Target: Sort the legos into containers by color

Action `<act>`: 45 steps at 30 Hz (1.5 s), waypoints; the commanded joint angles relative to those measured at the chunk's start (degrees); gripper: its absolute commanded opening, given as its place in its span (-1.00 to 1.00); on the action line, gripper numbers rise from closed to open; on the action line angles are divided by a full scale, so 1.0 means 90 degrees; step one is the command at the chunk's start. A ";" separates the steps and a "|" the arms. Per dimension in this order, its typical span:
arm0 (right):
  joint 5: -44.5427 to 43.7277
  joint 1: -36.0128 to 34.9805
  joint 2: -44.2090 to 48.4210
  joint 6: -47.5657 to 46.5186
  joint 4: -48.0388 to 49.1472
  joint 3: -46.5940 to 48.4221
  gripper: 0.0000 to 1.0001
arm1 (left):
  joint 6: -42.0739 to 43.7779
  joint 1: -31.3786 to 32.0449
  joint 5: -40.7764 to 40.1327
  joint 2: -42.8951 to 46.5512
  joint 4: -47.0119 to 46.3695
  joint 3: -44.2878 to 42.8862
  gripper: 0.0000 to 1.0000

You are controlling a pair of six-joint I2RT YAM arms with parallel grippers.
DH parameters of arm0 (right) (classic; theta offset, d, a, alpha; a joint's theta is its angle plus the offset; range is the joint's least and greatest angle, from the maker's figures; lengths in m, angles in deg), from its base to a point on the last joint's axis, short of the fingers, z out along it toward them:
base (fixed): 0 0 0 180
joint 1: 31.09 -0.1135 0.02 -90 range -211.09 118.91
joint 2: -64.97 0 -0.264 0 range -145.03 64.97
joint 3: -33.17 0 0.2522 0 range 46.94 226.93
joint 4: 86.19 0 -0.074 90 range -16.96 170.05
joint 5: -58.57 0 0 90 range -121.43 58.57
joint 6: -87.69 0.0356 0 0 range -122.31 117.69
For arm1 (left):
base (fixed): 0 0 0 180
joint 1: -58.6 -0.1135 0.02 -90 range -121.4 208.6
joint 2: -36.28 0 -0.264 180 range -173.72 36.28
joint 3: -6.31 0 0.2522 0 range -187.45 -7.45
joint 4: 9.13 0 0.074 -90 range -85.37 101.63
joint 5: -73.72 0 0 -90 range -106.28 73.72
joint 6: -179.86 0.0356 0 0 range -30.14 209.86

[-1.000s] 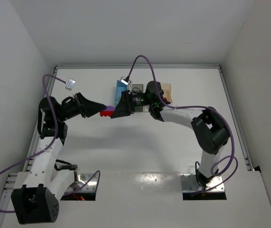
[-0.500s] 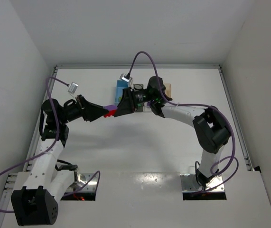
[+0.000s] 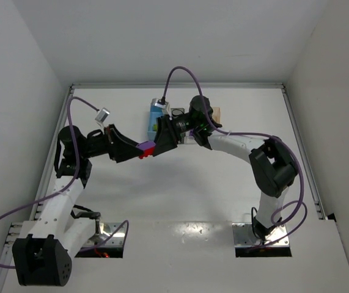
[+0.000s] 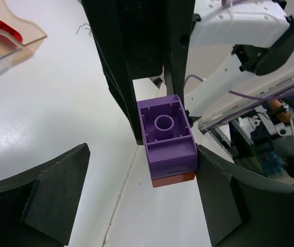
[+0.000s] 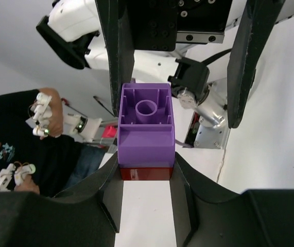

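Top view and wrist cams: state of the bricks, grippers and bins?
brick stack: purple stuck on red, joined, held in mid-air
right gripper: shut on the brick stack
left gripper: open, fingers either side of the stack
orange bin: upright, a red brick inside
blue bin: upright, something yellow-green inside

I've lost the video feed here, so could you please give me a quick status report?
Right gripper shut on purple-and-red lego stack. Left gripper open, fingers flanking the stack. Blue bin just beyond, partly hidden.
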 commanded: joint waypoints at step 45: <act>0.1378 -0.0233 -0.0781 0.3313 0.4375 -0.1080 -0.98 | 0.0345 0.0003 0.1866 -0.0975 -0.0067 -0.0434 0.16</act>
